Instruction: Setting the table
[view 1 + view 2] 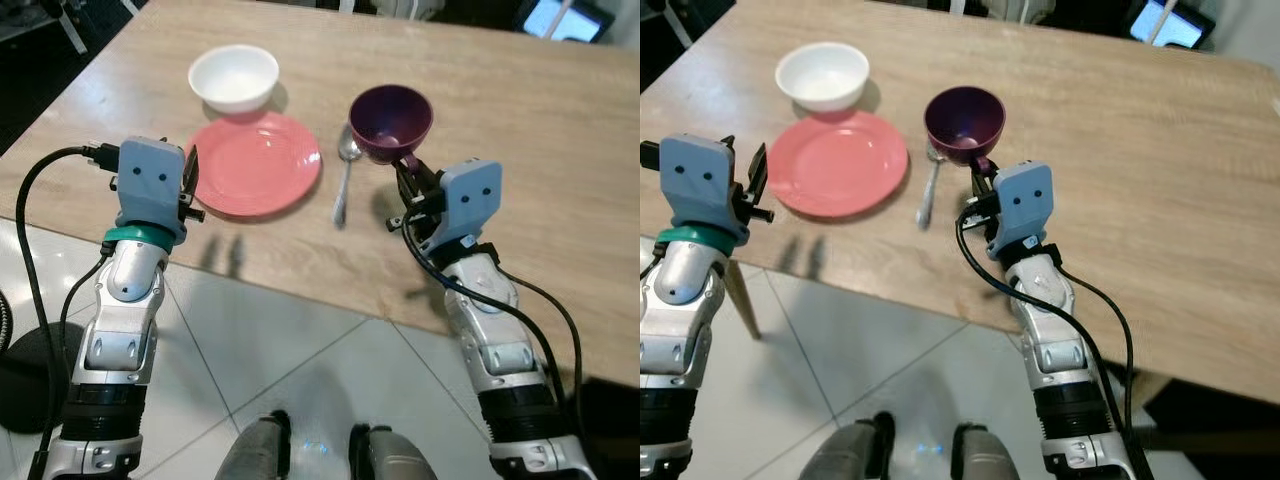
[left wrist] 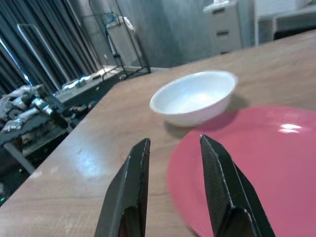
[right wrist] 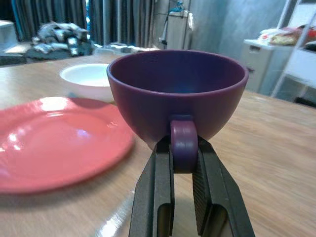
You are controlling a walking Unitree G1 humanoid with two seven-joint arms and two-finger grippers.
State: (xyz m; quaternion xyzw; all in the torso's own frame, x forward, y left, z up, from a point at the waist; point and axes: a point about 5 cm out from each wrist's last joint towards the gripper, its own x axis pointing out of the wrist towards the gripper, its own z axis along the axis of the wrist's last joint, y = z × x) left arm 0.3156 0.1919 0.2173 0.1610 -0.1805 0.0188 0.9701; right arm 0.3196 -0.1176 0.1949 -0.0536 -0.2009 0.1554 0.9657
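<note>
Spoon [image 1: 345,176] tight btwn plate [image 1: 255,165], cup [image 1: 390,120].

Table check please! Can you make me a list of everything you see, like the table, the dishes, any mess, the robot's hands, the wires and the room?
Surface: wooden table, light brown.
Job's things: pink plate near the front edge; white bowl just behind it; purple cup beside the plate; spoon lying between plate and cup.
Clutter: nothing seen.
Grippers: right gripper shut on the cup's handle; left gripper open, at the plate's left rim, holding nothing.
Cables: black cables looping along both arms.
Surroundings: tiled floor; dark curtains, a rack and cabinets behind.
</note>
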